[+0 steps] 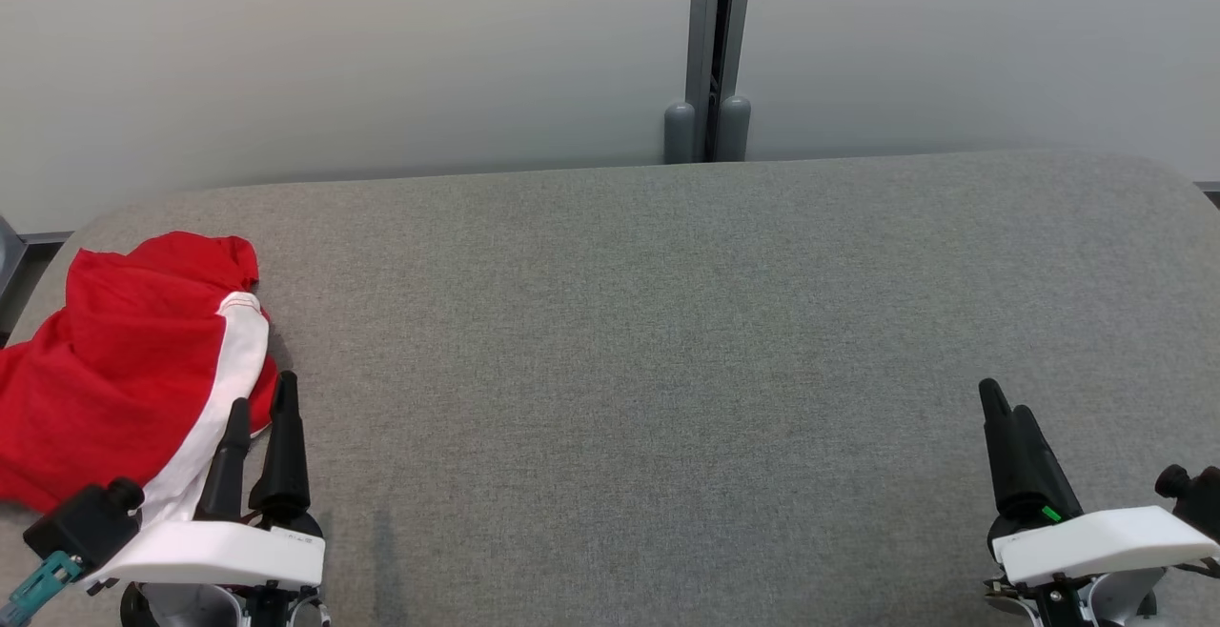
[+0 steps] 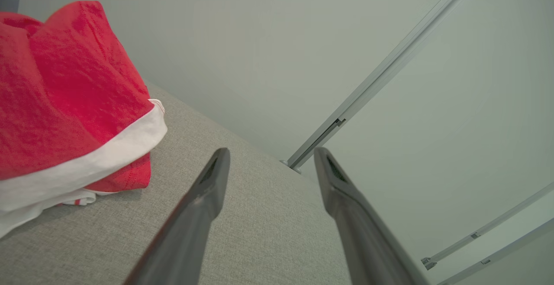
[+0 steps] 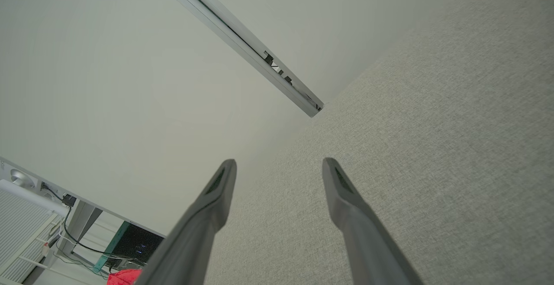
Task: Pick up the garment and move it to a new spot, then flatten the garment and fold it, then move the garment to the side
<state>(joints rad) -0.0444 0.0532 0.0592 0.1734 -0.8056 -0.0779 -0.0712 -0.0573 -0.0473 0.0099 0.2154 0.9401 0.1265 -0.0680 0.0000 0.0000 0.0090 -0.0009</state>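
Note:
A red garment (image 1: 114,360) with a white stripe lies crumpled at the left end of the grey fabric surface (image 1: 648,341). In the left wrist view the garment (image 2: 65,94) bulks up to the left of the fingers. My left gripper (image 1: 260,391) stands open at the lower left, its fingertips beside the garment's right edge, with nothing between them (image 2: 270,155). My right gripper (image 1: 1003,398) is open at the lower right over bare fabric, far from the garment, its jaws apart (image 3: 279,163). A red scrap of the garment (image 3: 123,277) peeks in at the bottom of the right wrist view.
A pale wall (image 1: 334,55) with a grey vertical rail (image 1: 710,46) runs behind the surface. The surface's left corner is rounded near the garment. Cables and furniture (image 3: 65,228) appear off to the side in the right wrist view.

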